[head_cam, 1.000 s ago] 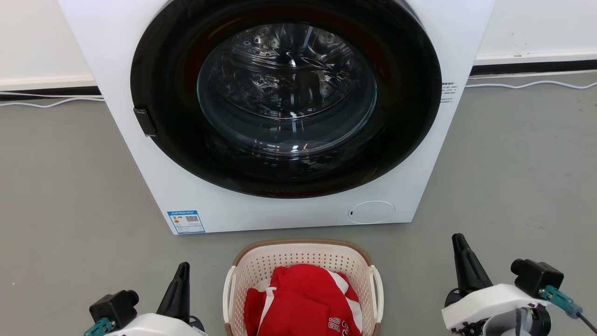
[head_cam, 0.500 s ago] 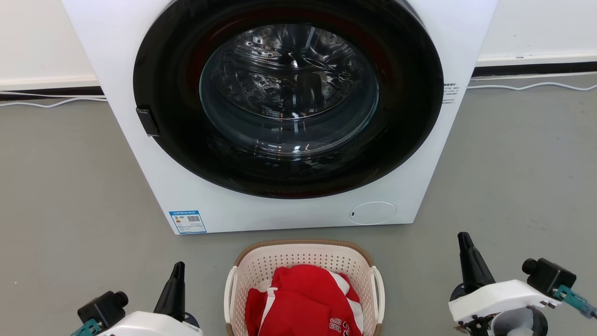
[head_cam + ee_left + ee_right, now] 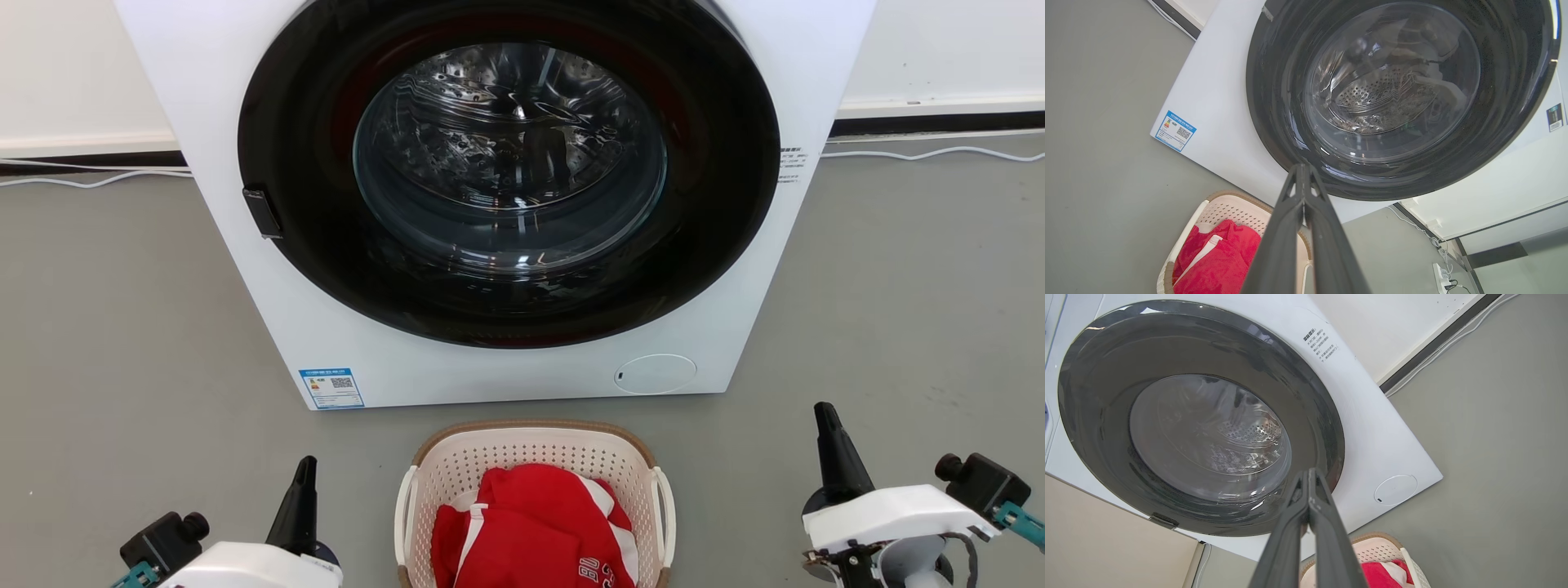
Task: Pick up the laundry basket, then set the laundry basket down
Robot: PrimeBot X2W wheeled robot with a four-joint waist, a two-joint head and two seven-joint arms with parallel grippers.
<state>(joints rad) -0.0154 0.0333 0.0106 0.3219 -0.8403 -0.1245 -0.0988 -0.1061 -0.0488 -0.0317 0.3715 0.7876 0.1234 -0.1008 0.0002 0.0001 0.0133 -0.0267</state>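
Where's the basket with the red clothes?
In the head view, the laundry basket sits on the floor at the bottom middle, just in front of the washer, between the left tool and the right tool.

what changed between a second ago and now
Both arms drifted outward, away from the laundry basket: the left gripper toward the left of the head view, the right gripper farther right. Nothing was taken hold of; both sets of jaws stay shut and empty. The head view slid slightly, which is the camera moving. The basket with its red garment sits unmoved on the floor before the washer.
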